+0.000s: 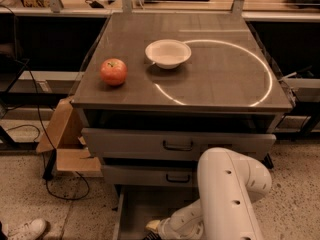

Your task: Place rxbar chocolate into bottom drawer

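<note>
At the very bottom edge the gripper (152, 230) hangs low over the front of the open bottom drawer (139, 207), at the end of the white arm (227, 194) that bends down from the right. Only its tip shows, so I cannot tell whether it is spread or pinching anything. The rxbar is not to be seen: no black wrapper lies on the bare drawer floor, so I judge it sits at the gripper, hidden by the wrist or below the picture's edge. The main risk is a release too near the front rim, which could leave the bar tipped over the lip or on the speckled floor beside the shoe (25, 229). Another is the bulky elbow, which stands just beside the middle drawer (150, 175) and top drawer (175, 145) and could knock them as the arm lifts out. A cardboard box (65, 134) leans by the cabinet's left side. Farther up, the apple (113, 71) and bowl (168, 53) rest on the cabinet top (220, 84), well apart from the work.
</note>
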Tool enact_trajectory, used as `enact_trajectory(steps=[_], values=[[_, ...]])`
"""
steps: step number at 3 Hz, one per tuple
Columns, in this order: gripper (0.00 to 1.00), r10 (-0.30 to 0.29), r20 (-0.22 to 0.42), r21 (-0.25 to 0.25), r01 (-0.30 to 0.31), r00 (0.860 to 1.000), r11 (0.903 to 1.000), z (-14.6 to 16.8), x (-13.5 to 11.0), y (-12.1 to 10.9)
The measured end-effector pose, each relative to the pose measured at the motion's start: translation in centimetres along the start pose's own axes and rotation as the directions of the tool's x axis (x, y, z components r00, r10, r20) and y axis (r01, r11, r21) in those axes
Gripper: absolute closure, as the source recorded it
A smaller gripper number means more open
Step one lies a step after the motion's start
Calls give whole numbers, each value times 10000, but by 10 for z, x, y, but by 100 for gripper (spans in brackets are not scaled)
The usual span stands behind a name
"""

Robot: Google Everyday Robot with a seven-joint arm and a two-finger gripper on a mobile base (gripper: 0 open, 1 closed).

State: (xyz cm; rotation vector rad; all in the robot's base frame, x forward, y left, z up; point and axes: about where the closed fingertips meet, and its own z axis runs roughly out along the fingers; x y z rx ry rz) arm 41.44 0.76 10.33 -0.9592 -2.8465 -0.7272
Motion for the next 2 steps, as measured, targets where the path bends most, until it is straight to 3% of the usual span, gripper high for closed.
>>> enact_trajectory(steps=[2], values=[[0,0,-1,0,0,10000,10000,0,0,0]])
